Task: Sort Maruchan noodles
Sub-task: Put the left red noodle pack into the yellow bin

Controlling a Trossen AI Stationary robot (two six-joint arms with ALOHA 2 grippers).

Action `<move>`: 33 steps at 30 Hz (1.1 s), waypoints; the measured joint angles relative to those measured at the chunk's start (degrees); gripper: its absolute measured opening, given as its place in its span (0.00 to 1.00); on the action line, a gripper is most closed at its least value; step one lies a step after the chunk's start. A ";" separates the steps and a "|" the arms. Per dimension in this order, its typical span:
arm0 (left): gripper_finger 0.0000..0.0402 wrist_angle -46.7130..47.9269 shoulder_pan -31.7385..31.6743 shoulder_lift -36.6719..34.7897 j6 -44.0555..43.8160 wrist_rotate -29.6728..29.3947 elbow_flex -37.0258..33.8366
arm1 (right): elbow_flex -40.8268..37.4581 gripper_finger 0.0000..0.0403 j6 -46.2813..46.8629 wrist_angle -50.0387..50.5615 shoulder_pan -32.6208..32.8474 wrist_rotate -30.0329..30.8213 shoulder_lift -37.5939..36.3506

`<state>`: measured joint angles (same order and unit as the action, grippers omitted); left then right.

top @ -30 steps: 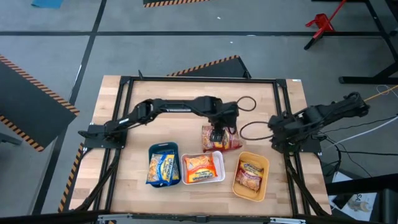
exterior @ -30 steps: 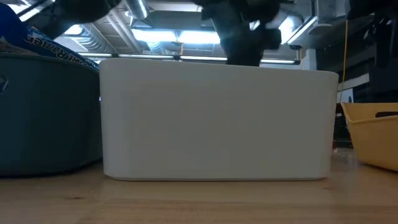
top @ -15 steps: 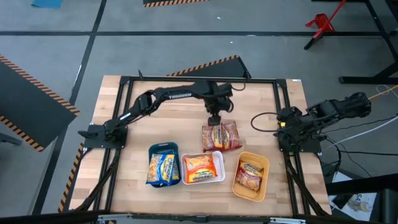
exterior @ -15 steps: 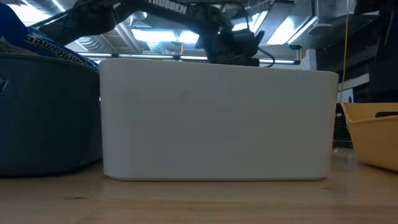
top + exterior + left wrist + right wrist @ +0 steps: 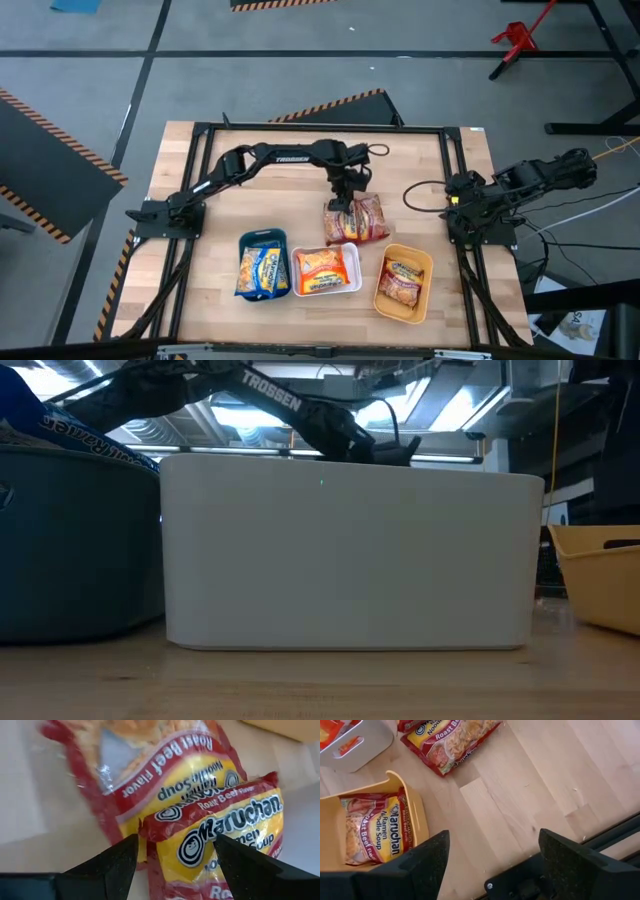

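Two dark red Maruchan packets lie overlapped on the table's middle. In the left wrist view the upper one rests on the lower one. My left gripper is open just above their far-left end, its fingers standing on either side of the upper packet's corner. Whether they touch it, I cannot tell. My right gripper hangs open over the table's right edge, with nothing between its fingers.
Three trays stand in a row near the front. The teal one holds blue packets, the white one an orange packet, the yellow one a red packet. The white tray's wall fills the low view. A black frame rims the table.
My left gripper drew back from over the red packets toward the far edge. It then came down again at their far-left end, its wrist turning. My right arm pulled back a little toward the table's right edge. The packets have stayed in place.
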<state>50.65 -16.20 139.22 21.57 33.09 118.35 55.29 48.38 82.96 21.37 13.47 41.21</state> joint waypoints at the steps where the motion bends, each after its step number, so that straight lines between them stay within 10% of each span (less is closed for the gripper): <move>1: 0.65 -0.66 0.21 0.00 0.05 0.58 -0.97 | 0.00 0.73 -0.24 -0.01 0.00 -0.03 0.00; 9: 0.57 -1.35 2.22 -0.10 -0.02 0.23 -4.91 | 0.00 0.73 -1.29 0.00 0.00 1.13 0.00; 23: 0.05 2.93 3.77 -0.11 -4.44 -5.76 -3.14 | 0.00 0.73 -1.31 0.00 0.00 2.55 0.00; 33: 0.02 16.51 3.78 0.02 -7.96 -11.60 5.36 | 0.00 0.73 -1.33 0.00 0.01 4.63 0.01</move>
<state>67.15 -12.42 139.24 13.61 21.49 123.71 55.29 47.05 82.96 21.38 18.11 41.22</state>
